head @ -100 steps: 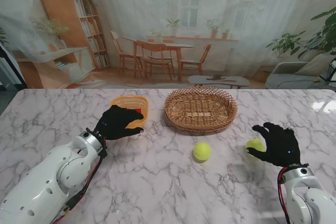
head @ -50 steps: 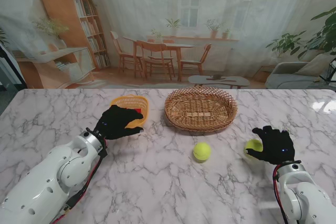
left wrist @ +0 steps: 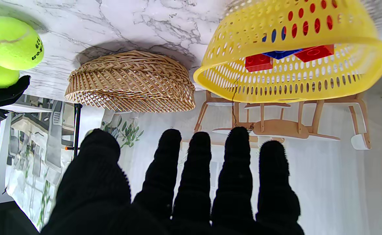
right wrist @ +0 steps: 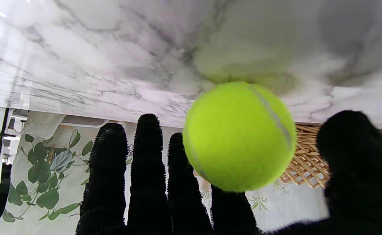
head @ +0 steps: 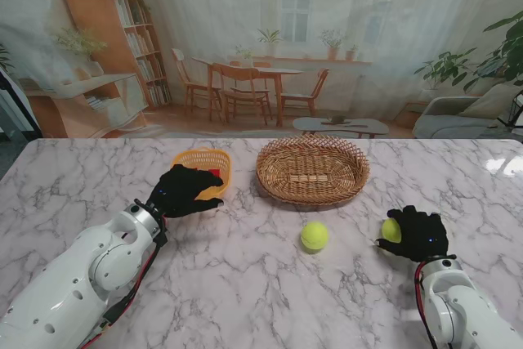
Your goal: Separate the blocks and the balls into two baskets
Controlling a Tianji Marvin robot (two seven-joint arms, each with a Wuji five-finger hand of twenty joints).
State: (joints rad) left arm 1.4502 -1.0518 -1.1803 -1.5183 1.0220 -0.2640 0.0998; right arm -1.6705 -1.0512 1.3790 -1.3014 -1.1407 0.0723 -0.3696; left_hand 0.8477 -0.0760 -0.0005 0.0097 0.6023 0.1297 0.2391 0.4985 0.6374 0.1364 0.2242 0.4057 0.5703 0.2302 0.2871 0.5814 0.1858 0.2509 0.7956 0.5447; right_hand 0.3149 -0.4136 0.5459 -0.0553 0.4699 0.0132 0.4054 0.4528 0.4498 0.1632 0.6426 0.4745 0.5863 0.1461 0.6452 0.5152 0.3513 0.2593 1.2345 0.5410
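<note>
my left hand (head: 183, 190) is just in front of the yellow plastic basket (head: 204, 159), a bit above the marble table (head: 245, 284). its fingers (left wrist: 197, 169) are straight and apart, and it holds nothing. inside the yellow plastic basket i can see two red blocks (left wrist: 259, 62) and a blue block (left wrist: 280, 53) lying together.

to the right of it is the wicker basket (head: 311, 171), the bigger one, farther from me than the balls. i cannot see anything in it.

nearer to me, in front of the wicker basket, a tennis ball (head: 314, 236) sits alone on the table, between my two hands.

further right is my right hand (head: 417, 234), low over the table. a second tennis ball (head: 391, 230) is at its fingertips, on the side toward the middle of the table. in the right wrist view this ball (right wrist: 240, 135) sits between my thumb (right wrist: 357, 163) and my other fingers (right wrist: 148, 156). the fingers curl around it, but i cannot tell if they grip it tight.
</note>
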